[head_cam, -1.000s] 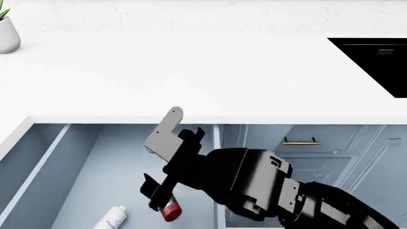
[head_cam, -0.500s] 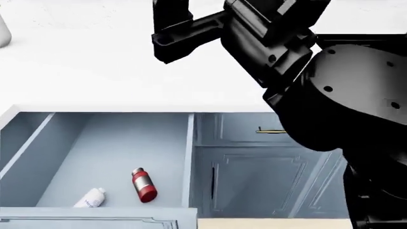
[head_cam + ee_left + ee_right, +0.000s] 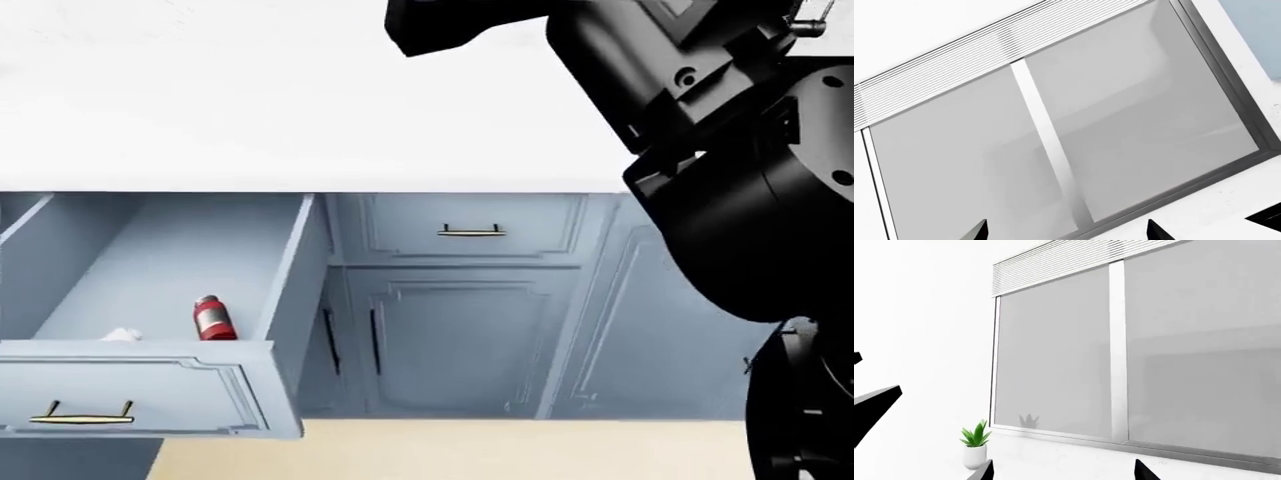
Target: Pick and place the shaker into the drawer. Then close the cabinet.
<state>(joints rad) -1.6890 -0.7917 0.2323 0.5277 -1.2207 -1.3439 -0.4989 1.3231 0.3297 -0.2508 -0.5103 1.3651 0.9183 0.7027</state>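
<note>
The red shaker (image 3: 210, 318) with its silver band sits inside the open drawer (image 3: 134, 395), near the drawer's right inner wall, free of any gripper. My right arm (image 3: 747, 150) is raised high over the countertop at the right of the head view. My right gripper (image 3: 1063, 472) is open and empty, its fingertips (image 3: 984, 472) wide apart, facing a window. My left gripper (image 3: 1066, 233) is open and empty too, also facing a window; it is out of the head view.
A white bottle (image 3: 120, 335) lies in the drawer left of the shaker, mostly hidden by the drawer front. The white countertop (image 3: 267, 110) runs above. Panelled blue cabinet doors (image 3: 454, 350) stand to the drawer's right. A potted plant (image 3: 975, 445) sits by the window.
My right gripper let go of the shaker in the drawer and rose up over the counter. The head view has pulled back and lower; the drawer front now shows.
</note>
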